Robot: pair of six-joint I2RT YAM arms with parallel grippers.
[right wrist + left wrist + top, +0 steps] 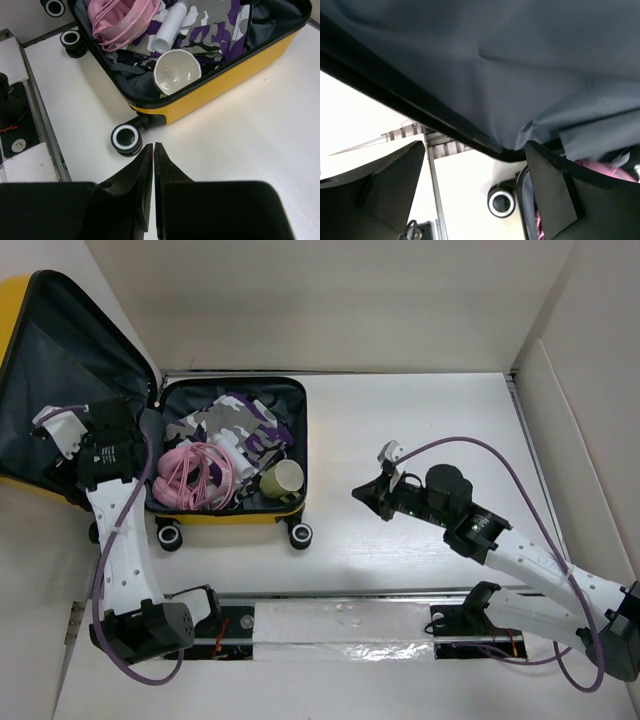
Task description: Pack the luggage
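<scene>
The luggage (pixel 262 512) lies open at the back left, a yellow case with its grey-lined lid (pixel 60 380) tilted up on the left. Inside it are a pink bundle (pixel 195 475), a purple camouflage cloth (pixel 240 420), a white tube (pixel 170 27) and a pale cup (pixel 283 480). My left gripper (pixel 95 430) is up against the lid, open. In the left wrist view the lid's dark rim (pixel 465 135) runs just above its spread fingers (pixel 395 185), and nothing is held. My right gripper (pixel 153 145) is shut and empty high above the bare table, right of the case's front wheel (pixel 126 138).
White walls box the table in at the back and on both sides. A metal rail with a foil strip (pixel 340 625) runs along the near edge between the arm bases. The case's black wheels (pixel 168 535) stick out toward that rail.
</scene>
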